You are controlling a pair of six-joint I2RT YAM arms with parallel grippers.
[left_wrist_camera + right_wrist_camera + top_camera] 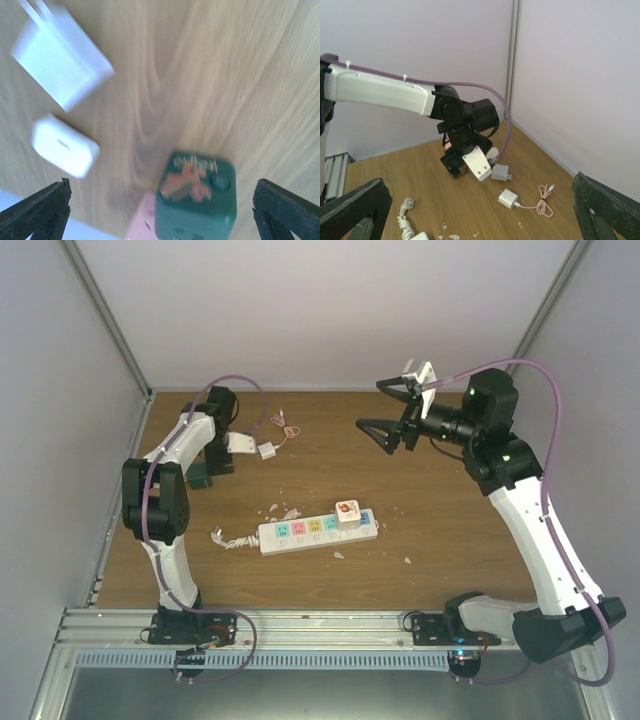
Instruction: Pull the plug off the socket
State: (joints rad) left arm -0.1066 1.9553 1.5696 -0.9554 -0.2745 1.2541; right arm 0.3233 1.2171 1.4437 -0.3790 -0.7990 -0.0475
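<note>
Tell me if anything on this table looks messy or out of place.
Small white scraps lie scattered around the socket, like torn bits or debris. One cube plug sits in it, while a white charger with its pink cable lies loose at the far left.

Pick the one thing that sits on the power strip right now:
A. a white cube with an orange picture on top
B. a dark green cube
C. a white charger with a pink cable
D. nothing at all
A: the top view shows the white cube with an orange picture standing on the power strip near its right end, while the dark green cube lies apart at the far left.
</note>
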